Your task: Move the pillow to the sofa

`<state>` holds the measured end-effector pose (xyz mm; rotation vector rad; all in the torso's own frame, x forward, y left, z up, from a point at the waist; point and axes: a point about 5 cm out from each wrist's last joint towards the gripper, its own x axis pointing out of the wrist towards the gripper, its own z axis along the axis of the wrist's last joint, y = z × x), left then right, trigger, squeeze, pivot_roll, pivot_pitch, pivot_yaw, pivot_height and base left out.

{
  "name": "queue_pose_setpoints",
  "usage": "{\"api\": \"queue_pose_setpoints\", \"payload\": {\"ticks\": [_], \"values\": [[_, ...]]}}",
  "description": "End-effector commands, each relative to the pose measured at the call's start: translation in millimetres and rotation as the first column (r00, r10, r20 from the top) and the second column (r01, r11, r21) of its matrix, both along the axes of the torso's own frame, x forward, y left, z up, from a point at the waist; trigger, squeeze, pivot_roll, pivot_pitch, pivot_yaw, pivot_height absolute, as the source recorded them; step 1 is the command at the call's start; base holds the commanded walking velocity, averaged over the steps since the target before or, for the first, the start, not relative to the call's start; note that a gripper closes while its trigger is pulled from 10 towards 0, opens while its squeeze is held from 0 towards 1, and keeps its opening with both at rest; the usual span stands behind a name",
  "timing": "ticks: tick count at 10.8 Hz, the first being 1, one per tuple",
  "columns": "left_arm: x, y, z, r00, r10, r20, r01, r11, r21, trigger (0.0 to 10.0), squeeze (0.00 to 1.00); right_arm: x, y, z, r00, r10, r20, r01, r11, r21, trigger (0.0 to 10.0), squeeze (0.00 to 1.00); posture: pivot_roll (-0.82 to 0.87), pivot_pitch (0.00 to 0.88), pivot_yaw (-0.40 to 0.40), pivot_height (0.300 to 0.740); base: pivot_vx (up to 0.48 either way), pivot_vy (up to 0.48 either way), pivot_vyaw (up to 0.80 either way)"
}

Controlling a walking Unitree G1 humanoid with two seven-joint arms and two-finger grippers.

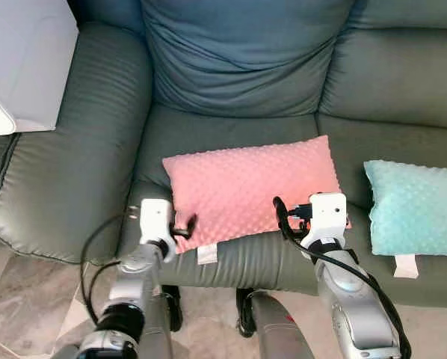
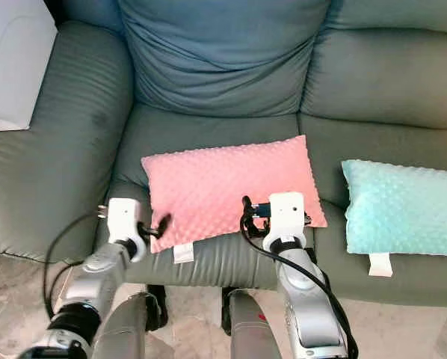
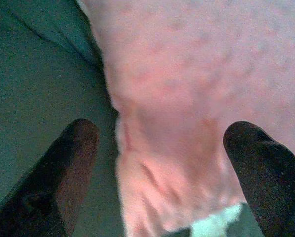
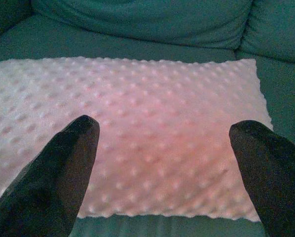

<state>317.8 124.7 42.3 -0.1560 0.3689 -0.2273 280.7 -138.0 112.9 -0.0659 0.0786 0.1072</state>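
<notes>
A big green sofa [image 1: 74,172] has smooth, puffy cushions with soft folds and a fat round armrest. Its back cushion looks more blue and wrinkly.

The pink pillow [image 1: 250,187] lies flat on the sofa seat, near the front edge. It is a long rectangle with a soft, bumpy cover full of little dots. A small white tag [image 1: 207,254] hangs from its front edge.

A second pillow, the blue-green pillow [image 1: 418,209], lies on the next seat, out past the right fingers. It has the same bumpy cover and a white tag too. It does not touch the pink pillow.

A white boxy thing [image 1: 22,60] sits on the armrest, far from the left fingers.

The left gripper [image 1: 185,226] is at the front left corner of the pink pillow. Its two black fingers [image 3: 63,182] are spread apart, with the crumpled pillow corner between them.

The right gripper [image 4: 167,173] is at the front right edge of the pink pillow. Its fingers [image 4: 54,177] are spread wide too, and the pillow stretches out just ahead of them.
</notes>
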Motion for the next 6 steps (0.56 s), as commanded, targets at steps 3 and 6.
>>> {"api": "queue_pose_setpoints", "payload": {"ticks": [3,6], "values": [[-12.0,-19.2,-20.5,0.994,-0.021,-0.112,0.016,0.999,-0.038,10.0,0.00,-6.6,6.7,0.7,1.000,0.018,-0.026,-0.017,1.000,0.019,10.0,0.05,-0.19,0.389,-0.024,0.740,0.000,0.000,0.00],[-16.6,-32.8,-27.1,0.990,-0.042,-0.137,0.034,0.998,-0.062,0.0,0.00,-10.6,13.2,4.6,0.999,0.044,-0.031,-0.042,0.998,0.042,10.0,0.00,-0.21,0.394,-0.030,0.740,0.000,0.000,0.00]]}}
